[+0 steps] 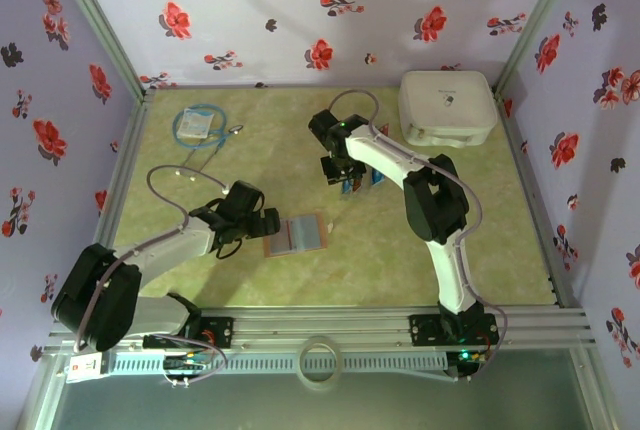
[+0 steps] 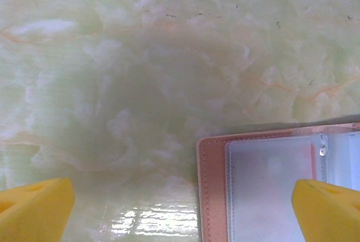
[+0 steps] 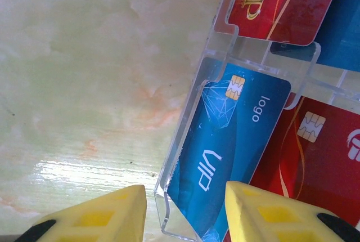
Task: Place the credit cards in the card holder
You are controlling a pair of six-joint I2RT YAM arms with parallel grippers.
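Observation:
The card holder (image 1: pixel 297 235) lies open on the table, reddish-brown with greyish clear pockets (image 2: pixel 270 186). My left gripper (image 1: pixel 262 224) hovers over its left edge, open wide, its midpoint (image 2: pixel 183 214) over bare table; the right fingertip (image 2: pixel 329 208) covers part of the pocket. The credit cards stand in a clear rack (image 3: pixel 188 107): a blue VIP card (image 3: pixel 225 157) with red cards (image 3: pixel 315 157) beside and above it (image 3: pixel 281 5). My right gripper (image 1: pixel 345 178) is partly open, straddling (image 3: pixel 185 214) the rack's corner and the blue card's end, with a gap on the left side.
A big white box (image 1: pixel 447 107) sits at the back right corner. A blue stethoscope (image 1: pixel 197 125) lies at the back left. Walls with flower print enclose the table, and a white ring (image 1: pixel 320 360) rests on the front rail.

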